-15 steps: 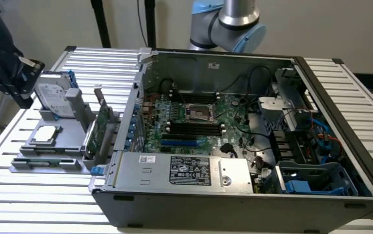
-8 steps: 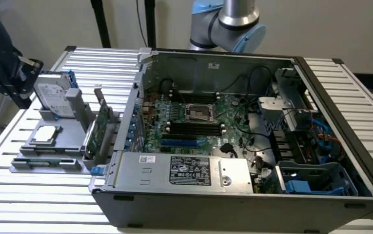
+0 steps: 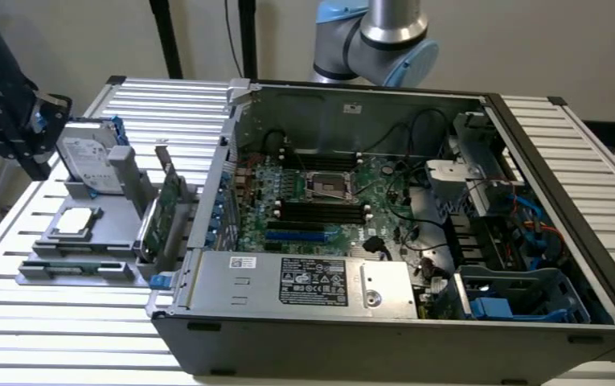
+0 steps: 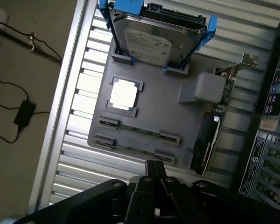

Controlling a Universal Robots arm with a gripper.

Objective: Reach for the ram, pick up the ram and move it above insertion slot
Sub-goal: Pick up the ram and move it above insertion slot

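Gripper [image 4: 155,164] hovers over the gray tray [image 4: 165,114], clear of the ram [image 4: 139,131]; how wide it stands open cannot be told. The ram sits on edge between two clips at the tray's near end, just beside the processor chip [image 4: 124,94], the hard drive [image 4: 151,42] at the far end. The tray lies to the exterior view's left of the open computer case [image 3: 393,346].

One open computer case [image 3: 393,338] sits on one slatted bench [image 3: 60,322], with one gray tray [image 4: 168,116] beside it. On the tray I count one hard drive [image 4: 151,44] in a blue frame, one processor chip [image 4: 124,94], one expansion card [image 4: 207,140] and, as far as I can tell, two ram [image 4: 140,131] sticks. There is one robot arm [image 3: 387,32] and one gripper [image 4: 154,170].
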